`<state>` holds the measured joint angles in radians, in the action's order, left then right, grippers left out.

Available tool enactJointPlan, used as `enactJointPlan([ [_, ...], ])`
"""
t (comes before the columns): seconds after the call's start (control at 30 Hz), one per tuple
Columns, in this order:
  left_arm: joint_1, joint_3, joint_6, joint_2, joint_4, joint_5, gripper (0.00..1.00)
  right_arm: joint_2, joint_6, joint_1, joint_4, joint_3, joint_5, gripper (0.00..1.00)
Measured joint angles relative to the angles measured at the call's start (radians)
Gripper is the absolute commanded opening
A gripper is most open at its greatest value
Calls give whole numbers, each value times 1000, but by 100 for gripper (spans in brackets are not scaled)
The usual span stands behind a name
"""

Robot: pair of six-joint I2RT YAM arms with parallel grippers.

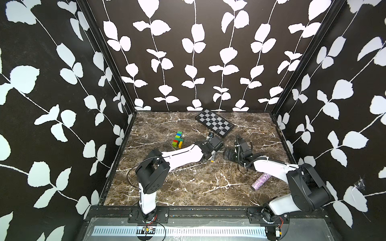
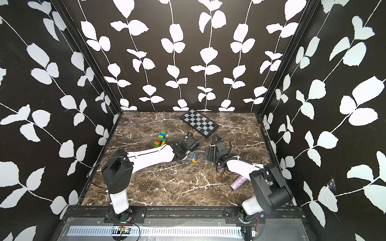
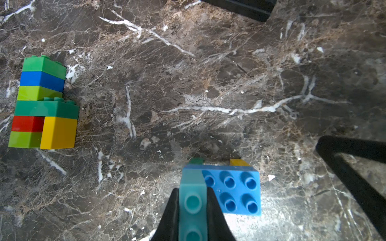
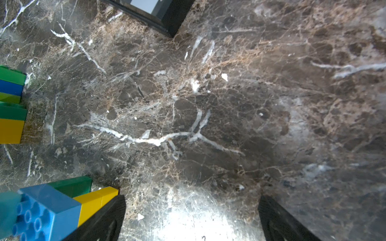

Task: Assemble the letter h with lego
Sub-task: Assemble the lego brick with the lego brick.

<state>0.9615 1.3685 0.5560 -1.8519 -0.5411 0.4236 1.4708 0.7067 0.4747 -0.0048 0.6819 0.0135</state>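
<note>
Two arms stand on a black rail [image 1: 208, 209] along the bench's near edge: the left arm [image 1: 146, 200] and the right arm [image 1: 279, 202]. The bench [image 1: 188, 183] is brown marble-look with white veins, and glare shows under the claws. By the right edge a glitter cylinder [image 1: 261, 181] lies on its side, its far end hidden by the right arm.

Toward mid-bench the left claw [image 3: 192, 195] is clamped on a pale brick [image 3: 192, 185], a finger on each side. That brick is joined to a blue brick [image 3: 236, 187]. A green brick [image 4: 73, 185] and a yellow brick [image 4: 96, 200] sit on the blue brick's studless side. Whether this cluster touches the bench cannot be told.

Just beside it the right claw [image 4: 191, 208] stands wide apart with nothing in it, one finger [image 4: 104, 219] next to the yellow brick.

Farther off, left of centre, a joined stack [image 1: 177, 139] of lime, red, yellow, green and blue bricks rests on the bench. A checkered board [image 1: 214, 123] sits by the far edge. Black walls [image 1: 188, 52] with white leaf vines enclose three sides.
</note>
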Motion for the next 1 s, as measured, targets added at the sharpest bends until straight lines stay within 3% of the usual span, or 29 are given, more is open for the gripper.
enactJointPlan([
  [1.0,-4,-129,2,63,165,-13,0,0,-4,0,23,0,-25,97],
])
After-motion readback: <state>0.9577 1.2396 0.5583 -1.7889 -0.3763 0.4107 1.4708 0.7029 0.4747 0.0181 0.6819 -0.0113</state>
